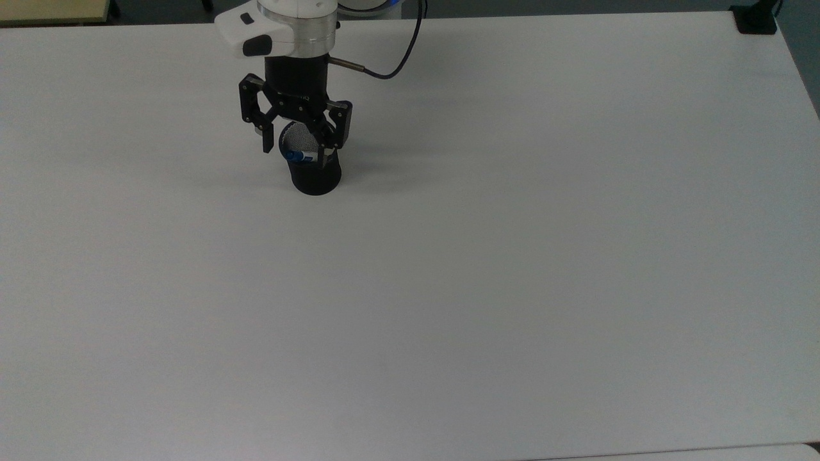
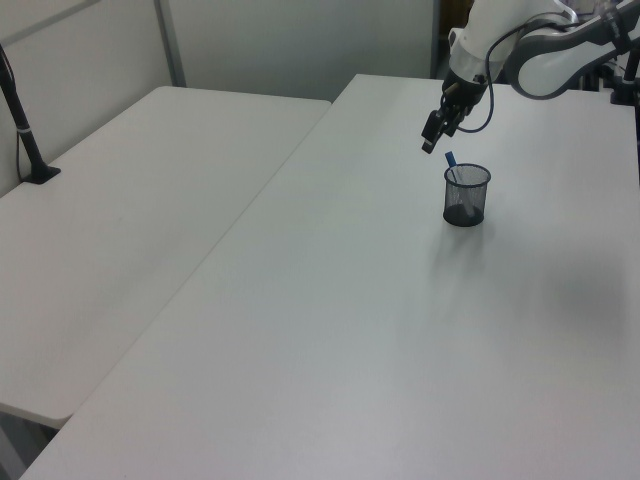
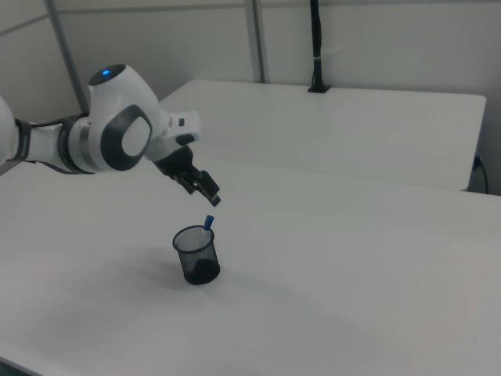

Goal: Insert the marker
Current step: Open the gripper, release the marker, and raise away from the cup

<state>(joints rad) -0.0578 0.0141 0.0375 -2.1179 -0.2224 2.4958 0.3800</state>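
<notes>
Marker (image 2: 451, 168) is standing tilted inside the black mesh cup (image 2: 466, 195) near the tabletop's (image 1: 487, 269) far edge in the top view; the gripper (image 1: 296, 137) is hanging above it, spread wide, holding nothing; it looks light, stiff and smooth, easiest to pinch mid-barrel.

The arm's tool (image 1: 296, 142) hangs pointing downward, its fingers spread wide apart.

Top view: high up, looking straight down on the white table (image 1: 512, 256). Left view and right view: lower, farther back, looking across from opposite sides. All three sharing the black cup (image 1: 315, 174) (image 2: 465, 195) (image 3: 196, 254).
</notes>
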